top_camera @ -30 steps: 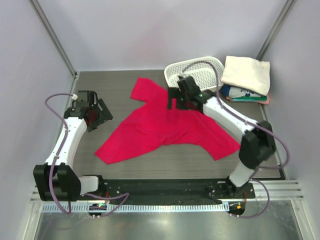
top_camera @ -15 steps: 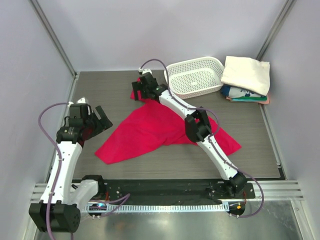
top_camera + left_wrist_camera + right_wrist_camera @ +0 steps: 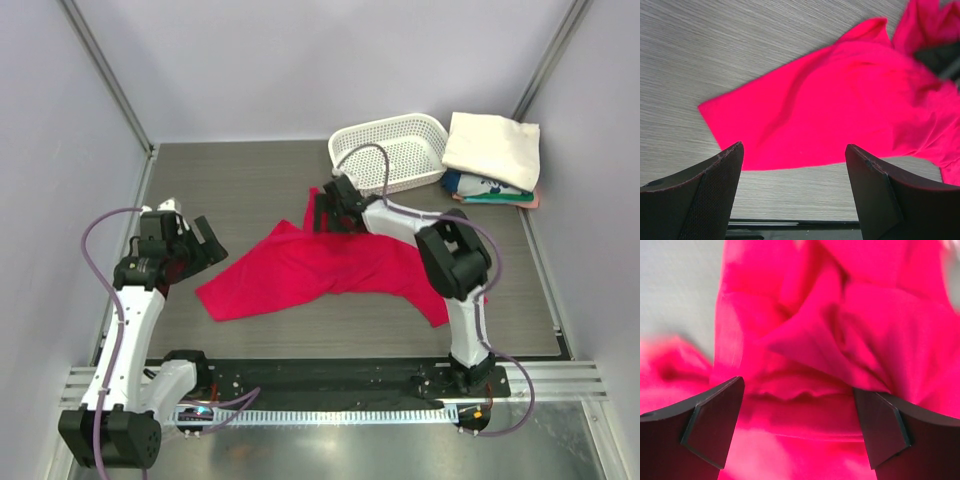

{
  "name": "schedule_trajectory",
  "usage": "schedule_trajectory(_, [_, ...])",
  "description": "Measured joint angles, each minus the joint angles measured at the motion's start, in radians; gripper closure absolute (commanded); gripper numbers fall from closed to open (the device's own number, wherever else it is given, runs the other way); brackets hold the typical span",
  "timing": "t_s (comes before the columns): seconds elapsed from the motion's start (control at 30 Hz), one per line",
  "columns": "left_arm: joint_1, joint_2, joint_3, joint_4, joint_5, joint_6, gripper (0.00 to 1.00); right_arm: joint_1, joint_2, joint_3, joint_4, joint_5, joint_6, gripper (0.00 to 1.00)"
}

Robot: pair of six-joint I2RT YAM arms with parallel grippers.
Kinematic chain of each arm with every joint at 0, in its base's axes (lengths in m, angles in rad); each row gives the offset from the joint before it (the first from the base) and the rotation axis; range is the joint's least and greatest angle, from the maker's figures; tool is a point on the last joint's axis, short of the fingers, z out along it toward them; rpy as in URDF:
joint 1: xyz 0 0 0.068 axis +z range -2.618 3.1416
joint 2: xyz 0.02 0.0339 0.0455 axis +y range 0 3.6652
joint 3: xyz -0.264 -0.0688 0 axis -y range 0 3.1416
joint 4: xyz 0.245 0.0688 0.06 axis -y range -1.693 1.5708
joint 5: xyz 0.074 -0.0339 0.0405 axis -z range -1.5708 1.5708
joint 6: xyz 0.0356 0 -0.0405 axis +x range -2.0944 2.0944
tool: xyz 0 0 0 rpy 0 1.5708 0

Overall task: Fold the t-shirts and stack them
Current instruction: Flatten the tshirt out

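The crimson-red t-shirt (image 3: 330, 265) lies spread and rumpled on the table's middle, its far part bunched up. My right gripper (image 3: 325, 208) hovers open over that bunched far edge; in the right wrist view its jaws (image 3: 799, 385) stand wide apart with folds of red cloth (image 3: 840, 340) under them. My left gripper (image 3: 205, 245) is open and empty, just left of the shirt's left corner; the left wrist view (image 3: 794, 150) shows the shirt (image 3: 840, 110) ahead of it. A cream-white folded shirt (image 3: 492, 148) tops a stack on a teal/white-printed one (image 3: 490, 188) and a pink one (image 3: 535, 200).
A white perforated basket (image 3: 390, 150) stands at the back, just behind the right gripper and left of the folded stack. Grey walls enclose the dark table (image 3: 230, 180). A metal rail (image 3: 320, 375) runs along the near edge.
My right arm swung to the shirt's far left sleeve and came back toward the middle; that sleeve now lies drawn in and bunched. The shirt's left corner shifted slightly. My left gripper barely moved.
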Motion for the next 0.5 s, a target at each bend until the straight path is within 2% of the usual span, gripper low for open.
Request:
schedule_trajectory(0.13, [0.000,-0.009,0.003,-0.008,0.007,0.001,0.16,0.018,-0.260,-0.363,0.035,-0.031,0.083,0.04])
schedule_trajectory(0.2, [0.000,-0.017,0.007,-0.019,0.013,0.001,0.16,0.056,-0.410,-0.531,-0.003,-0.031,0.121,0.04])
schedule_trajectory(0.27, [0.000,-0.031,0.007,-0.026,0.018,0.001,0.16,0.093,-0.526,-0.623,-0.088,-0.031,0.148,0.04])
schedule_trajectory(0.37, [0.000,-0.056,0.007,-0.036,0.021,0.000,0.16,0.126,-0.616,-0.592,-0.218,-0.014,0.154,0.03])
schedule_trajectory(0.5, [0.000,-0.086,0.007,-0.040,0.024,0.000,0.15,0.110,-0.581,-0.383,-0.290,0.071,0.127,0.03])
